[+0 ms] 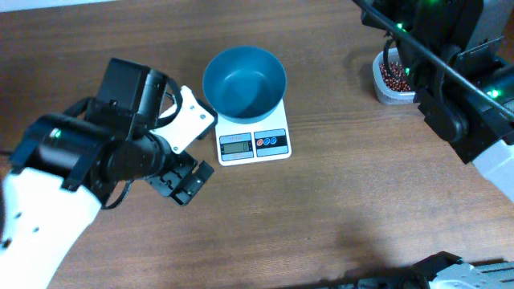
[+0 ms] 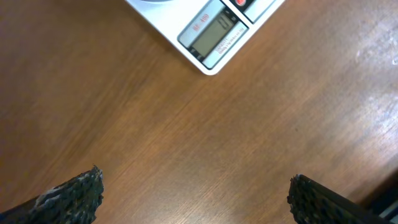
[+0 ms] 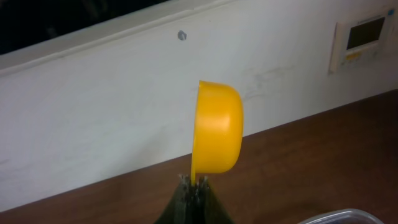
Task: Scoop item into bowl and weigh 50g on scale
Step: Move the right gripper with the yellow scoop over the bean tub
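The teal-blue bowl (image 1: 243,80) stands empty on the white scale (image 1: 253,144), whose display corner also shows in the left wrist view (image 2: 214,37). My left gripper (image 1: 186,181) hangs open just left of and below the scale, over bare wood (image 2: 196,190), holding nothing. The item, dark red-brown beans (image 1: 393,76), lies in a clear tub (image 1: 385,92) at the far right, partly hidden under my right arm. My right gripper (image 3: 194,182) is shut on the handle of a small yellow scoop (image 3: 217,134), which stands on edge above the table; I cannot see into it.
The right arm's dark body (image 1: 450,72) covers the table's back right corner. The left arm (image 1: 80,160) fills the left front. A white wall with a control panel (image 3: 360,40) rises behind the table. The tub's rim (image 3: 348,214) shows low in the right wrist view.
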Motion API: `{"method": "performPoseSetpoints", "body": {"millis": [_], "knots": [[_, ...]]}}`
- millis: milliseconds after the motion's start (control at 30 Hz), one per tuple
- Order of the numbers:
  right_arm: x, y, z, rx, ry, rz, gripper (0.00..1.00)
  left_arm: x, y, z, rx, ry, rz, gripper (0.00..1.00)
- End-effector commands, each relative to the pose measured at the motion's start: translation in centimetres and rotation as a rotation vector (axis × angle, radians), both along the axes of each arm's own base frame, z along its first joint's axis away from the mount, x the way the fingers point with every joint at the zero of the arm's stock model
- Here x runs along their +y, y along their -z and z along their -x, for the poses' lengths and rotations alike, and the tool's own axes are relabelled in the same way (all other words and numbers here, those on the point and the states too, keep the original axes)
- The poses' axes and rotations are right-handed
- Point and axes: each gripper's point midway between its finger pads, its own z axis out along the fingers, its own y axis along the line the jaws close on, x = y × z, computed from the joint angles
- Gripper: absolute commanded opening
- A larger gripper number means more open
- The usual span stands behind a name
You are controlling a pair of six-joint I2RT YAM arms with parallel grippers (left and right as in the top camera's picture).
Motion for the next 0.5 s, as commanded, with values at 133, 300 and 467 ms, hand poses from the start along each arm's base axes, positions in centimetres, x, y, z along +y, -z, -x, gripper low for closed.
{"method": "performPoseSetpoints", "body": {"millis": [133,300,467], "knots": [[0.1,-0.7,-0.1,-0.013,-0.006,0.005,0.04,-1.9,-0.1,0.8,0.029,0.166,0.069,0.99],[0.6,0.3,0.1,0.03,-0.042,0.009,0.04,-2.2,-0.1,1.2,0.047,0.175,0.09,0.99],[3.0,3.4,2.2,0.184,-0.211,-0.003,0.04,-2.2,-0.1,1.2,0.047,0.174,0.089,0.99]]}}
